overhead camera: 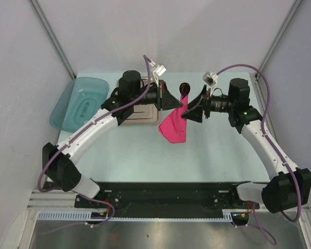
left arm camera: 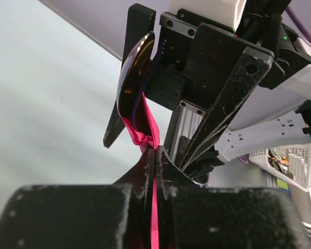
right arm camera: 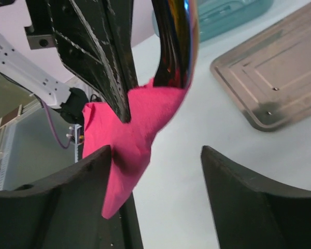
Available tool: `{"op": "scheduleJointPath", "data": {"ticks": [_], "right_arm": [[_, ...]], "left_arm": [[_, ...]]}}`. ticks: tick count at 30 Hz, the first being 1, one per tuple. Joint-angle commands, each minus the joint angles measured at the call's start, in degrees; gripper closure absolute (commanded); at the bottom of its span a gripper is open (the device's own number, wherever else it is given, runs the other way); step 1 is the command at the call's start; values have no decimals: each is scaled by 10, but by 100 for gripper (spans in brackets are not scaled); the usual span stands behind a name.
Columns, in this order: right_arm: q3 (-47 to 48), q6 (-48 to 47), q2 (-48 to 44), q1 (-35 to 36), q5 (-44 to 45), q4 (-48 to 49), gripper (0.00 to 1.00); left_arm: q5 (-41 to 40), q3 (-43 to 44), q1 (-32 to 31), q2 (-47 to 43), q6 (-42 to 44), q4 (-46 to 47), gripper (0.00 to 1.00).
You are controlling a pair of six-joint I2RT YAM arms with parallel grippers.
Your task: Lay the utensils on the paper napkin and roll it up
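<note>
- The paper napkin [overhead camera: 174, 125] hangs bunched above the middle of the table [overhead camera: 217, 153], between the two grippers; its lower corner droops toward the near side
- The left arm sweeps up from the near-left corner and lies across the steel tray [overhead camera: 145, 117]; its wrist is level and points right
- The left gripper [overhead camera: 179, 105] is clamped on the napkin: the left wrist view shows a pink edge pinched in the narrow seam between its closed fingers [left arm camera: 145, 174]
- The right arm bends in from the near-right corner, wrist level, and faces the left one head-on
- The right gripper [right arm camera: 155, 155] stands with its jaws wide apart; the napkin brushes the left finger [right arm camera: 85, 174] and nothing is gripped
- The spoon [overhead camera: 184, 87] shows only its glossy bowl, sticking up out of the pink folds just past the left fingertips; its handle is hidden
- A purple sliver [overhead camera: 184, 97] sits just below the bowl, too small to make out
- The tray is mostly covered by the left arm from above; the teal dish [overhead camera: 79, 102] lies at the far-left edge, well apart
</note>
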Motion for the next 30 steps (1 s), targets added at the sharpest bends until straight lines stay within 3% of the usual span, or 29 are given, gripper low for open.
{"op": "scheduleJointPath", "data": {"ticks": [1, 4, 10, 13, 14, 16, 19, 22, 23, 26, 28, 29, 30], "right_arm": [[-3, 70, -16, 27, 3, 72, 30], [-9, 96, -15, 44, 2, 104, 34], [-10, 128, -12, 69, 5, 142, 53], [-12, 135, -15, 76, 7, 151, 74], [-12, 135, -18, 77, 10, 149, 89], [-11, 133, -20, 79, 22, 138, 100], [-7, 128, -22, 83, 36, 120, 100], [-4, 142, -24, 86, 46, 126, 100], [-4, 154, -24, 86, 46, 131, 100], [-1, 175, -27, 86, 50, 149, 100], [-1, 200, -30, 86, 47, 171, 100], [-1, 212, -30, 86, 46, 180, 100], [-2, 231, -31, 86, 44, 189, 100]], "left_arm": [[32, -13, 1, -36, -23, 39, 100], [36, -16, 0, -40, -35, 55, 100], [41, -26, 0, -52, -42, 63, 100], [42, -28, 0, -58, -42, 64, 100], [41, -29, 0, -60, -42, 63, 100], [40, -30, 0, -62, -42, 63, 100], [39, -24, 2, -67, -34, 57, 100], [42, -4, 15, -72, -12, 22, 83], [41, -2, 22, -76, -8, 10, 68], [46, -11, 64, -99, 14, -32, 44], [79, -35, 90, -125, 60, -47, 38], [92, -45, 92, -139, 76, -66, 19], [92, -64, 93, -151, 107, -76, 17]]}}
